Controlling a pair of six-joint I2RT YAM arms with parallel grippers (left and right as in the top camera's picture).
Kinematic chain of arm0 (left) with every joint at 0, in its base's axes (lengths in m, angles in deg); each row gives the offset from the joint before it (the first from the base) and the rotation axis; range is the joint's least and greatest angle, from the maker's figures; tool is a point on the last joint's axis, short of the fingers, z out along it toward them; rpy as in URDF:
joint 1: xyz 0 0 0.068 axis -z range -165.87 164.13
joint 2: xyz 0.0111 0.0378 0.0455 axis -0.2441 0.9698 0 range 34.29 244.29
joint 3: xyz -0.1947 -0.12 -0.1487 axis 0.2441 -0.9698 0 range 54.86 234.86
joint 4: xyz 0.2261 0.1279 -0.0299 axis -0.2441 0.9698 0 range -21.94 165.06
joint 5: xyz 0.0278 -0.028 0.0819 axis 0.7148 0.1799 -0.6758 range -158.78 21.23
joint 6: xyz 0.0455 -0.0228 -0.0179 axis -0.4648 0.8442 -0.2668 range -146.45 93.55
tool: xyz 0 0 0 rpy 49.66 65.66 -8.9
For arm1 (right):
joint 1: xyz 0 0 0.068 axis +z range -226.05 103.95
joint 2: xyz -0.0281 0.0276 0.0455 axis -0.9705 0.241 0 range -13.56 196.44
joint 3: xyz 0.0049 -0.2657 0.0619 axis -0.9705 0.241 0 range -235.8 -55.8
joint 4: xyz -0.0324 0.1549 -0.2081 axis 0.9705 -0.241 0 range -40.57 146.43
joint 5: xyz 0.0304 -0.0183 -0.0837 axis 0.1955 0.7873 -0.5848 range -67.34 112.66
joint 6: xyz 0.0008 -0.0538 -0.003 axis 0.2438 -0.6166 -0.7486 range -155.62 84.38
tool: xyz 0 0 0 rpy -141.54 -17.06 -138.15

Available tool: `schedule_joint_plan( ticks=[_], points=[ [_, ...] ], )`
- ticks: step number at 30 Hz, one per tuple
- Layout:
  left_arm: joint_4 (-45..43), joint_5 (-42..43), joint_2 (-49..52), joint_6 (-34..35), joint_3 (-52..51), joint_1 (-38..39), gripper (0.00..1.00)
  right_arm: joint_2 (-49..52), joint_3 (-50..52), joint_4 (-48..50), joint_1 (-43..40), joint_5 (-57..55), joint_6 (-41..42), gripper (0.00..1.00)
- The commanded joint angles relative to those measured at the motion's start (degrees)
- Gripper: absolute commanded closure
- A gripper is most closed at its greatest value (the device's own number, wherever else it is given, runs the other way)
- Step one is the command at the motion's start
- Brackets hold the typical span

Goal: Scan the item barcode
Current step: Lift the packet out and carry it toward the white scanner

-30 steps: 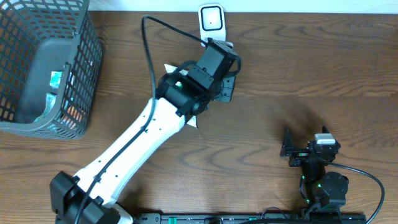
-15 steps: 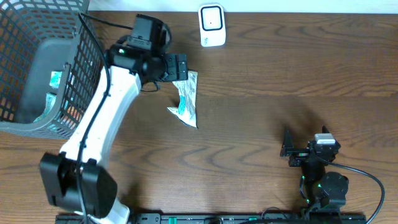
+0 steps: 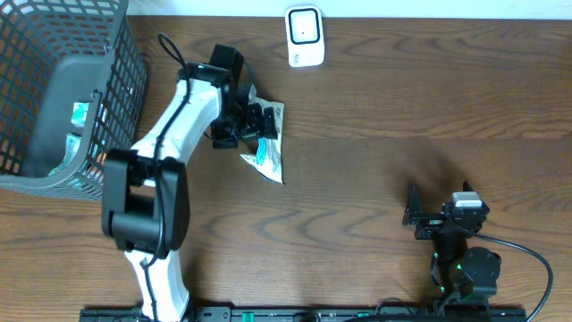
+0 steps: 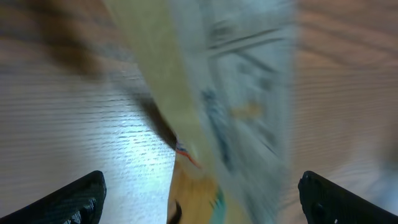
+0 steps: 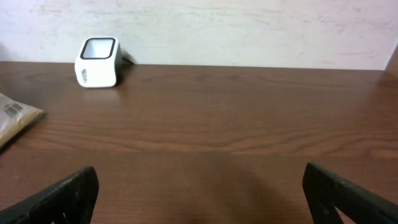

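Grey perforated plastic forms the basket [image 3: 54, 54] in the upper left of the overhead frame, with a few small packs [image 3: 80, 114] inside. Just right of it, the left gripper [image 3: 253, 121] sits over the upper end of the packet [image 3: 270, 154]. The packet lies flat on the brown wooden table [image 3: 375, 107], left of centre in the upper half. In the left wrist view its fingertips [image 4: 78, 199] stand wide apart at the bottom corners. The blurred packet fills the space above them, and neither tip pinches it. The white scanner [image 3: 305, 36] stands at the top edge, up and right of the packet and apart from it. In the lower right, the right gripper [image 3: 414, 215] rests with its claw spread wide and empty.
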Motion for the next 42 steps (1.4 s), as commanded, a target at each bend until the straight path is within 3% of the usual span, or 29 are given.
schedule_joint_plan(
  ticks=[1,3,4,6,8,12,14,16,18,21,29,36,39,40,41,42],
  points=[
    [0.4,5.5,2.9,-2.6,-0.7,1.1,0.11,-0.2,0.1,-0.2,-0.3,0.0,0.6,0.01],
    [0.4,5.5,3.1,-2.6,-0.7,1.7,0.32,-0.2,0.1,-0.2,-0.3,0.0,0.6,0.01],
    [0.4,5.5,3.0,-2.7,-0.7,2.1,0.49,-0.2,0.1,-0.2,-0.3,0.0,0.6,0.01],
    [0.3,5.5,2.6,-2.7,-0.6,2.7,0.67,-0.2,0.1,-0.2,-0.3,0.0,0.6,0.01],
    [0.4,5.4,2.0,-2.7,-0.6,2.9,0.90,-0.2,0.1,-0.2,-0.3,0.0,0.6,0.01],
    [0.7,3.4,0.0,-2.7,0.2,2.8,0.92,-0.2,0.1,-0.2,-0.3,0.0,0.6,0.01],
    [2.7,-4.4,-2.4,-2.7,2.3,2.9,0.93,-0.2,0.1,-0.2,-0.3,0.0,0.6,0.01],
    [3.2,-12.6,-4.9,-2.7,2.8,3.0,0.93,-0.2,0.1,-0.2,-0.3,0.0,0.6,0.01],
    [2.9,-27.3,-9.4,-2.7,2.8,3.1,0.93,-0.2,0.1,-0.2,-0.3,0.0,0.6,0.01],
    [1.6,-39.3,-12.7,-2.7,2.8,3.1,0.93,-0.2,0.1,-0.2,-0.3,0.0,0.6,0.01],
    [0.8,-52.2,-7.6,-2.7,1.5,4.2,0.93,-0.2,0.1,-0.2,-0.3,0.0,0.6,0.01],
    [1.1,-52.2,-0.8,-2.1,1.4,7.8,0.92,-0.2,0.1,-0.2,-0.3,0.0,0.6,0.01],
    [0.3,-47.3,-2.2,-1.6,2.0,8.2,0.62,-0.2,0.1,-0.2,-0.3,0.0,0.6,0.01],
    [0.3,-45.2,-3.0,-1.6,2.5,8.1,0.44,-0.2,0.1,-0.2,-0.3,0.0,0.6,0.01],
    [0.2,-42.7,-4.1,-1.6,3.1,7.9,0.17,-0.2,0.1,-0.2,-0.3,0.0,0.6,0.01],
    [0.1,-40.8,-5.1,-1.6,3.6,7.7,0.12,-0.2,0.1,-0.2,-0.3,0.0,0.6,0.01]
  ],
)
